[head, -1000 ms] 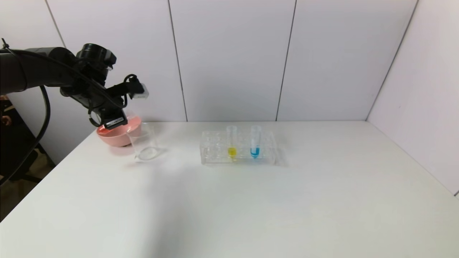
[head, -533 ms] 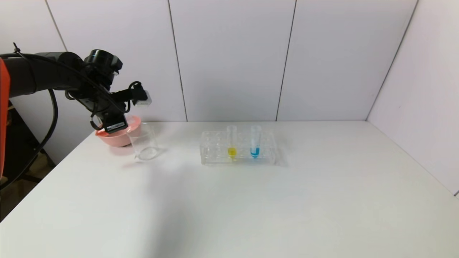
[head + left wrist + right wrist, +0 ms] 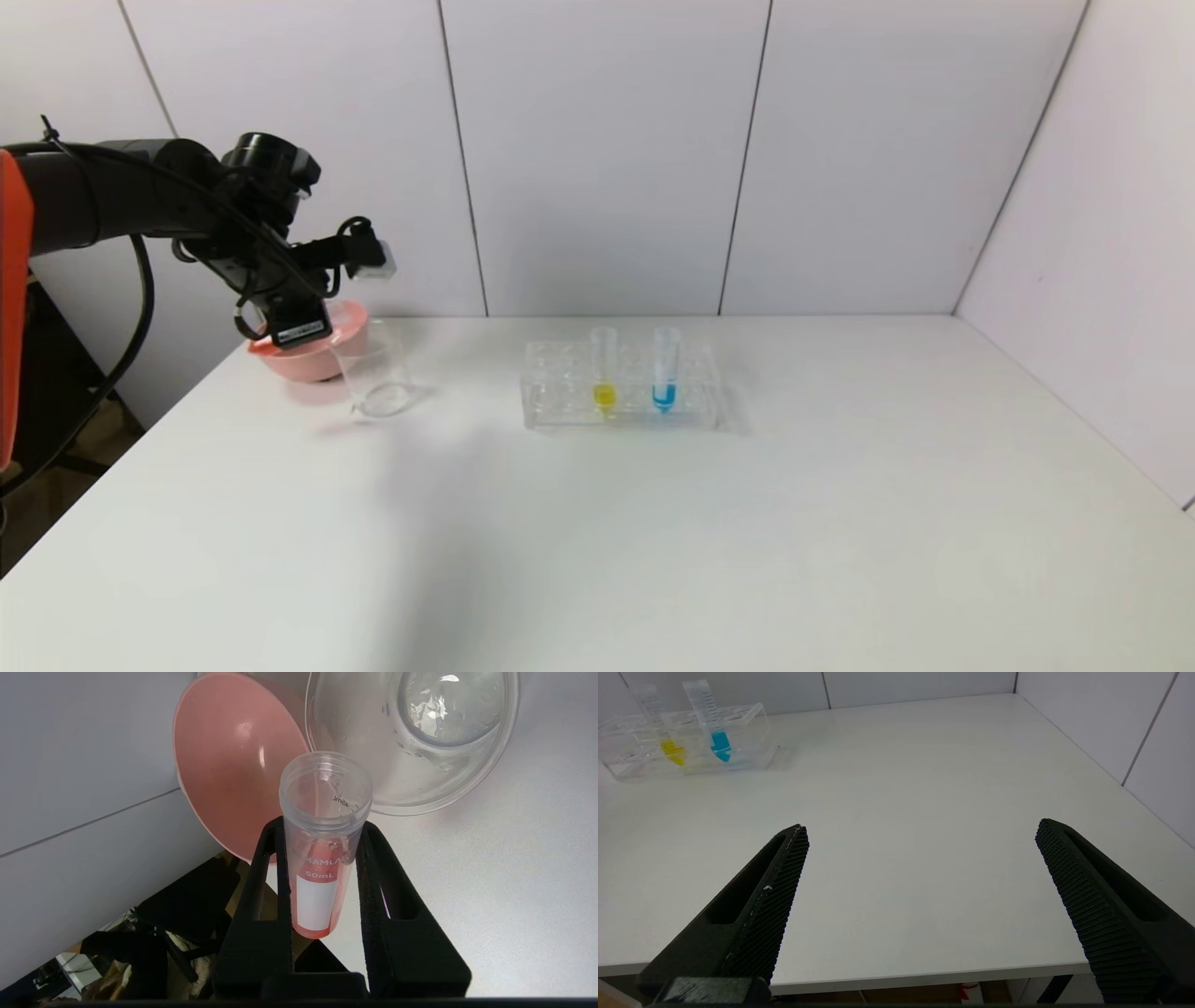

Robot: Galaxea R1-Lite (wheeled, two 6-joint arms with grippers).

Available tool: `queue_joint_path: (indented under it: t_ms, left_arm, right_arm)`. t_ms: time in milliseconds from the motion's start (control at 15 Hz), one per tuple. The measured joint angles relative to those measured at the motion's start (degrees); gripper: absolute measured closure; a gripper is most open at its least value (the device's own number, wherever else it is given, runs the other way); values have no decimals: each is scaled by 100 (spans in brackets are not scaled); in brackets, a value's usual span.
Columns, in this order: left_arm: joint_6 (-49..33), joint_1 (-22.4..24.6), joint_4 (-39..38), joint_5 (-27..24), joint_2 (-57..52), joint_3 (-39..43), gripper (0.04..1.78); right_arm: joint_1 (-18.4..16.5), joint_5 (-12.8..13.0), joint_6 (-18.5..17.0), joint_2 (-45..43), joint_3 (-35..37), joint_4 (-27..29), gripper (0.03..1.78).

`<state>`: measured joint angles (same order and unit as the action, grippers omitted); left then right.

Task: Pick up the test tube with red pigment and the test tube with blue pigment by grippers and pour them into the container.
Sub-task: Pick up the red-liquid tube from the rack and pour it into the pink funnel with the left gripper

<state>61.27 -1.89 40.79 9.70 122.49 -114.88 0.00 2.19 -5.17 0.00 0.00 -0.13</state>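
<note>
white panelled walls are bordering a white counter (image 3: pixel 653 523) on two sides. the left claw (image 3: pixel 322 858) is hanging over the counter's far-left corner, clamping the test tube with red pigment (image 3: pixel 322 849) by its mid-body w/ both fingers (image 3: pixel 266 896) pressing on its sides. in the left wrist view the tube's open mouth is pointing away from the claw, w/ red liquid sitting low near the tip. the container (image 3: pixel 413 737) is lying just beyond and to one side of that mouth, beside the pink bowl (image 3: pixel 233 765), which is touching or nearly touching it; the mouth is lining up closer to the seam between the two than to the container's centre. so the pour prob needs a small shift toward the container before tipping along the tube's long axis, else liquid could be landing in the bowl.

the test tube with blue pigment (image 3: pixel 665 369) is standing upright in the clear rack (image 3: pixel 621 411) mid-counter, next to a yellow-liquid tube (image 3: pixel 604 371). the right claw (image 3: pixel 920 896) is spread wide w/ nothing in it, hovering low at the counter's near edge; it isn't showing in the head view. the blue tube is lying well ahead of it, toward the robot's left, and that arm seems nearer to it.
</note>
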Motion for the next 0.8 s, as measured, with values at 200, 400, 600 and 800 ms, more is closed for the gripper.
queue_joint_path:
  t_ms: [200, 400, 600, 800]
  left_arm:
    - [55, -15, -37, 173, 24, 0, 140]
    - [122, -39, -121, 391, 41, 0, 140]
    - [151, -91, -152, 597, 46, 0, 140]
    - [223, -168, -151, 895, 55, 0, 140]
  right_arm:
    - [0, 0, 0, 0, 0, 2, 4]
    - [0, 0, 2, 0, 0, 2, 4]
    - [0, 0, 0, 0, 0, 0, 4]
    - [0, 0, 0, 0, 0, 0, 4]
